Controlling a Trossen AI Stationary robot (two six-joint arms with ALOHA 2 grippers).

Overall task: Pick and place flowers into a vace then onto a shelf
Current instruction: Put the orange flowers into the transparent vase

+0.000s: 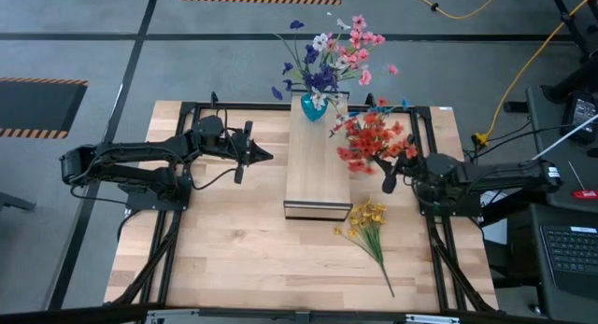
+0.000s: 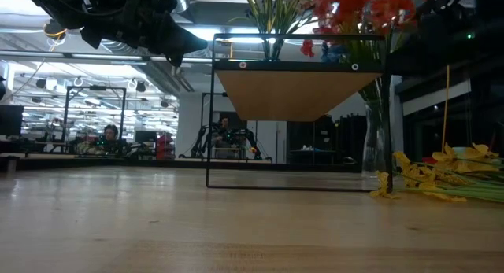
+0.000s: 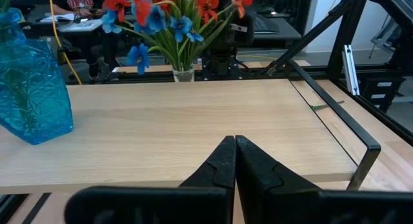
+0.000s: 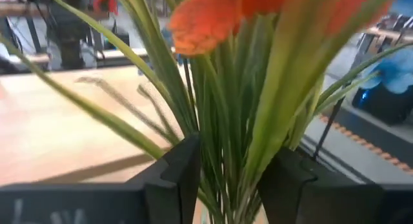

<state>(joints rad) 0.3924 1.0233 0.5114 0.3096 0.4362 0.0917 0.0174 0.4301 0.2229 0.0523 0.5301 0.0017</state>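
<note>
From above, the right gripper sits just right of the shelf, at the foot of the red and orange flowers. A blue vase of mixed blooms already stands on the shelf's far end; a yellow sprig lies on the table.

At table height, a clear vase shows beside the shelf frame.

Left gripper hovers by the shelf, fingers pressed together.

Right wrist: the fingers straddle the green stems, apart on either side; whether they pinch is unclear. Best to lift straight and clear the plank's edge before setting down.

Shelf top bare forward of blue vase
</note>
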